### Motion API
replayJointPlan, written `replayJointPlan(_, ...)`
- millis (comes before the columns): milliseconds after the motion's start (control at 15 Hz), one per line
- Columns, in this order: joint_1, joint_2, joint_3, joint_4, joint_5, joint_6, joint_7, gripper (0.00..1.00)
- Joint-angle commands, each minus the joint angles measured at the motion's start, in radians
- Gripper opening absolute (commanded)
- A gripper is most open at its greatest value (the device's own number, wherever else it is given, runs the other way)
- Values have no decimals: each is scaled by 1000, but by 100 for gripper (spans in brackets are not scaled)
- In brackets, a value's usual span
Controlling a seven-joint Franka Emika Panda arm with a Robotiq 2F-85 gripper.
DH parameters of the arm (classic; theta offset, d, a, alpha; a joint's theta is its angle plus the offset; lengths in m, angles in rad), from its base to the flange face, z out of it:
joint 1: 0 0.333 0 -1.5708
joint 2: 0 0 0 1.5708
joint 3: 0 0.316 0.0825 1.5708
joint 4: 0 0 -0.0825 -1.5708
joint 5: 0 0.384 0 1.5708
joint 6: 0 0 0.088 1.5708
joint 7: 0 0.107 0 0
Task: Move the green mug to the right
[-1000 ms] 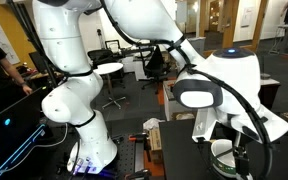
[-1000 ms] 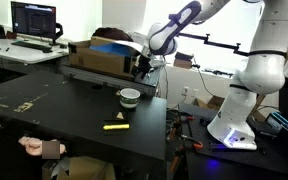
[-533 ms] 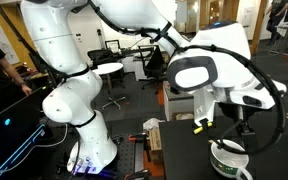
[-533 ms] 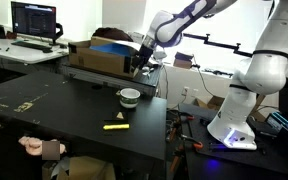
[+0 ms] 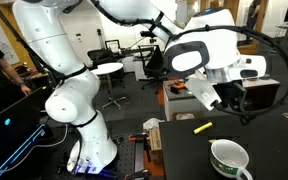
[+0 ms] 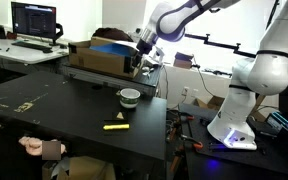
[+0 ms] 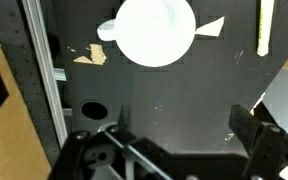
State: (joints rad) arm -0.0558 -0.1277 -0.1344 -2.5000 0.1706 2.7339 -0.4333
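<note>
The green mug (image 5: 229,160) stands upright on the black table, green outside and white inside. It also shows in an exterior view (image 6: 130,97) near the table's far edge. In the wrist view it is a white disc with a small handle on the left. My gripper (image 6: 141,52) hangs well above the mug and apart from it, in front of the cardboard box. In the wrist view its two fingers (image 7: 179,128) are spread wide with only bare table between them. It is open and empty.
A yellow marker (image 6: 115,126) lies on the table in front of the mug, also seen in an exterior view (image 5: 202,127) and the wrist view (image 7: 264,26). A cardboard box (image 6: 96,57) stands behind the mug. A person's hand (image 6: 36,147) rests at the table's near edge.
My gripper has risen away from the mug, which stays on the table. The mug and the yellow marker are now uncovered in the exterior view.
</note>
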Motion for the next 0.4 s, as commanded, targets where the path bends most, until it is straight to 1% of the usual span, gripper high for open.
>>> replayJointPlan(0, 47, -21, -21, 13, 65, -60, -160, 100)
replayJointPlan(67, 40, -12, -17, 19, 40, -62, -144, 100)
replayJointPlan(133, 36, -5, -7, 3, 30, -21, -97, 100)
replayJointPlan(333, 36, -2, -7, 2, 30, -22, -100, 100)
